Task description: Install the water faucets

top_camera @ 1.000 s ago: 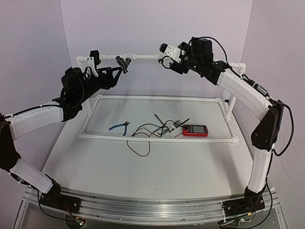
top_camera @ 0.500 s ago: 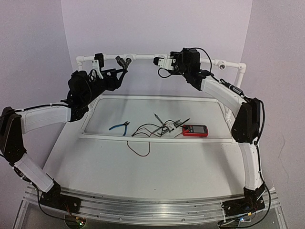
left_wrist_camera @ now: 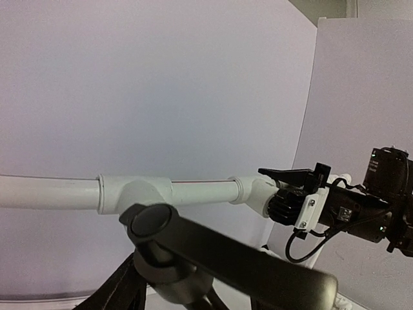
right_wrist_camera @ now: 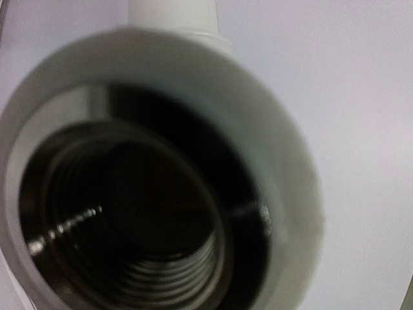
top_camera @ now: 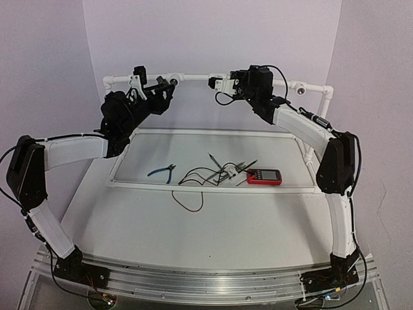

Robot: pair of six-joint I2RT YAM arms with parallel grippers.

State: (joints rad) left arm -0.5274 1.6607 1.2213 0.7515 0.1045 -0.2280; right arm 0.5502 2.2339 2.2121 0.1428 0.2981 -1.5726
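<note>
A dark water faucet [top_camera: 169,82] sits at a white T-fitting [left_wrist_camera: 132,194] on the raised pipe rail [top_camera: 193,76]. My left gripper [top_camera: 162,91] reaches up to it from the lower left. In the left wrist view the faucet [left_wrist_camera: 213,252], lever handle across the front, stands between my dark fingers [left_wrist_camera: 110,290], whose tips are hidden. My right gripper [top_camera: 215,82] is at a white threaded socket [right_wrist_camera: 271,148] further right on the rail. That socket fills the right wrist view and hides the fingers.
On the table inside the flat white pipe frame [top_camera: 213,187] lie blue-handled pliers [top_camera: 161,172], a tangle of wires and probes [top_camera: 206,175] and a red multimeter [top_camera: 264,176]. Another socket [top_camera: 300,90] sits near the rail's right end. A purple backdrop stands close behind.
My left arm has moved level toward the rail and brought its fingers around the faucet. My right arm has swung left and in to the socket. Both pairs of jaws have narrowed.
</note>
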